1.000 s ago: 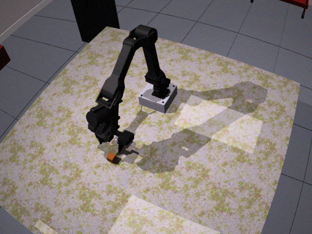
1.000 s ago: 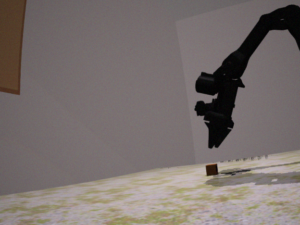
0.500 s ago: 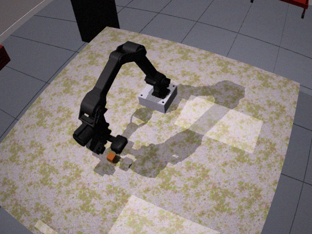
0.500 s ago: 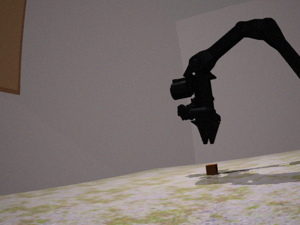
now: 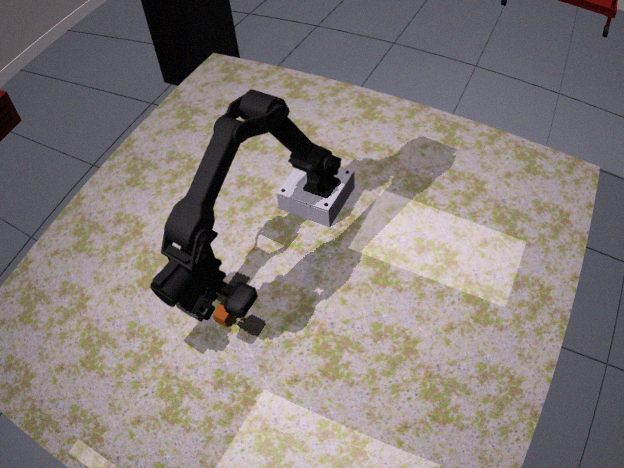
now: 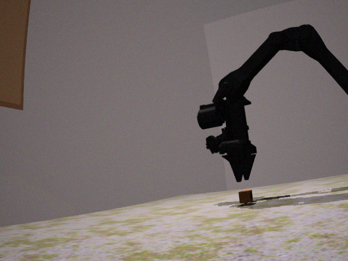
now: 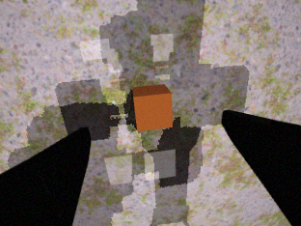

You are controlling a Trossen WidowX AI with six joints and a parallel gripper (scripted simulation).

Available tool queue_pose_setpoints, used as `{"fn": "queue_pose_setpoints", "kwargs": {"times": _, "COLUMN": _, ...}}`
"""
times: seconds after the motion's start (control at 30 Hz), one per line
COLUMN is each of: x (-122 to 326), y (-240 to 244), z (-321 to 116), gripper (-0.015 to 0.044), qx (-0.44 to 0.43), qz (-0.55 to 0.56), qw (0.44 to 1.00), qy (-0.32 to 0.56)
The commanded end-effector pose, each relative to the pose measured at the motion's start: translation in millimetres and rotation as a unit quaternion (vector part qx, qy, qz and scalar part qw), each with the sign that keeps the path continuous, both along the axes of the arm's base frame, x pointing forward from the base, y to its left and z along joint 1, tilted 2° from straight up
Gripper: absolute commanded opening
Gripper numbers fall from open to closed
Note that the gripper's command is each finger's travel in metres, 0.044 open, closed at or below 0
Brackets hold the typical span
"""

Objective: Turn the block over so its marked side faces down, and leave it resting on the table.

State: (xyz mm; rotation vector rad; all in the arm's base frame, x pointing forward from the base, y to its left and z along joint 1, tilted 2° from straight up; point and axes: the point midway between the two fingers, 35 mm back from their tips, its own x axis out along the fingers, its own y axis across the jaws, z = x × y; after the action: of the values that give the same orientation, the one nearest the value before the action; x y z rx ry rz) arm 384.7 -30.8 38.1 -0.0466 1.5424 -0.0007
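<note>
Open end effector (image 6: 242, 179) above block (image 6: 245, 196); air gap between, block sides unobstructed.

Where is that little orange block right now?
The small orange cube rests on the speckled table, right of centre in the exterior view, just below the open black gripper.

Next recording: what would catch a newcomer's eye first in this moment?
The small orange block stands out, the one bright thing on the mottled table, resting flat just in front of the arm. Right above it hangs the black tool, pointed down, wide open and holding nothing, with a clear gap to the block. Across the table runs the arm's long dark shadow.
</note>
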Motion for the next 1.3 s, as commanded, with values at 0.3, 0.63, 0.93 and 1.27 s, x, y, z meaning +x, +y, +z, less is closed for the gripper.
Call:
{"fn": "queue_pose_setpoints", "kwargs": {"times": 0.3, "x": -2.0, "y": -1.1, "z": -20.5, "gripper": 0.0440, "qx": -0.002, "qz": -0.001, "qw": 1.000, "qy": 0.005}}
{"fn": "queue_pose_setpoints", "kwargs": {"times": 0.63, "x": -1.8, "y": -1.6, "z": -36.9, "gripper": 0.0440, "qx": -0.002, "qz": -0.001, "qw": 1.000, "qy": 0.005}}
{"fn": "queue_pose_setpoints", "kwargs": {"times": 0.93, "x": -2.0, "y": -1.9, "z": -44.2, "gripper": 0.0361, "qx": -0.002, "qz": -0.001, "qw": 1.000, "qy": 0.005}}
{"fn": "queue_pose_setpoints", "kwargs": {"times": 1.27, "x": -2.0, "y": -1.9, "z": -44.2, "gripper": 0.0118, "qx": -0.002, "qz": -0.001, "qw": 1.000, "qy": 0.005}}
